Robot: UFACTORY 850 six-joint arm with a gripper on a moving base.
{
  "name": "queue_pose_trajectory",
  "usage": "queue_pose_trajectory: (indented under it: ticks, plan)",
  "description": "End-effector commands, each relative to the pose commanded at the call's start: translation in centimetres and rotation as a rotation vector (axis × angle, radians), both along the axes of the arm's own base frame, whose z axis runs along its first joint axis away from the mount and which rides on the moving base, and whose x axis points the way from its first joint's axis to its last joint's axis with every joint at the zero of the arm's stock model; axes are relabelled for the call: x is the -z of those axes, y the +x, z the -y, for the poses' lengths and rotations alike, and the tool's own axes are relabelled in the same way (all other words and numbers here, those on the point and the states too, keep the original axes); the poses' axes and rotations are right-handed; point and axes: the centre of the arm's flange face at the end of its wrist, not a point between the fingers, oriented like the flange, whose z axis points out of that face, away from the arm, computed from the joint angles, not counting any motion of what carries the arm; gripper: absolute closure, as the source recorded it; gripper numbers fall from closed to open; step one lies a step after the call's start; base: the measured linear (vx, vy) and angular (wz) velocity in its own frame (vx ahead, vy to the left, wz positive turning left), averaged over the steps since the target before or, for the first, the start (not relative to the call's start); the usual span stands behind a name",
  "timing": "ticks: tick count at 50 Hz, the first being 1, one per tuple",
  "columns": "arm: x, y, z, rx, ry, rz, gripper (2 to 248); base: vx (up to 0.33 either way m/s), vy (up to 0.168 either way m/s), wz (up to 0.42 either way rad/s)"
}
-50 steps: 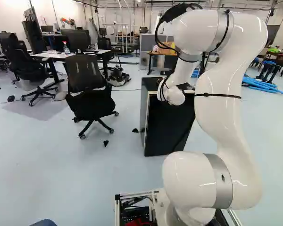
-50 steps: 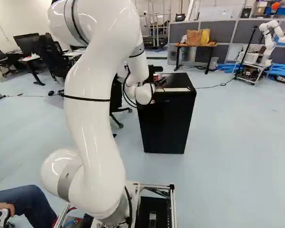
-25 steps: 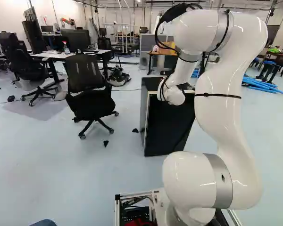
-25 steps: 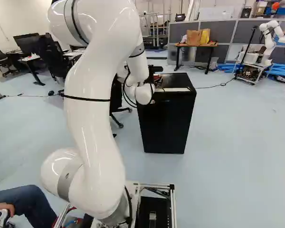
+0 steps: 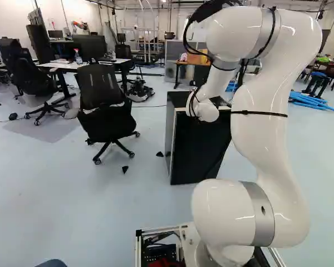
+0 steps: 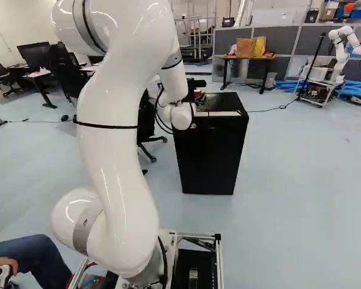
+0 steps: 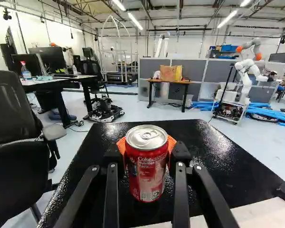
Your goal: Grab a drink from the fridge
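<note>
The can is over the top of the fridge, upright, toward the side nearer the base. The gripper has it clasped: the black fingers press on it from two sides. Whether its base touches the fridge top or hangs just above, I cannot tell. The arm reaches to the fridge from the base, and a chair stands beside the fridge, on its left. The step in hand looks to be the grab itself, with the hold on the can made. Next, I judge, the arm should lift straight up, keeping the can level and the squeeze firm but light, since thin metal could dent, then draw back clear of the fridge.
</note>
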Motion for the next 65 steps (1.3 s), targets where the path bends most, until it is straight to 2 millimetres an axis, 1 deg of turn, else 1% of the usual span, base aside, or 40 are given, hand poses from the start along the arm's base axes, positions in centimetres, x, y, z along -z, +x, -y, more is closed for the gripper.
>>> queue_pose_trajectory:
  ticks: [15,37,51,65]
  plan:
    - [-1.7,0.0,0.0,0.000,-0.007,0.029,150,0.000,0.000,0.000]
    - [-1.8,-0.3,-0.3,-0.002,-0.005,0.024,150,0.000,0.000,0.000]
    - [-2.2,-1.4,-1.0,-0.008,-0.002,0.011,150,0.000,0.000,0.000]
    - [-2.7,-3.2,-2.2,-0.017,0.004,-0.011,150,0.000,0.000,0.000]
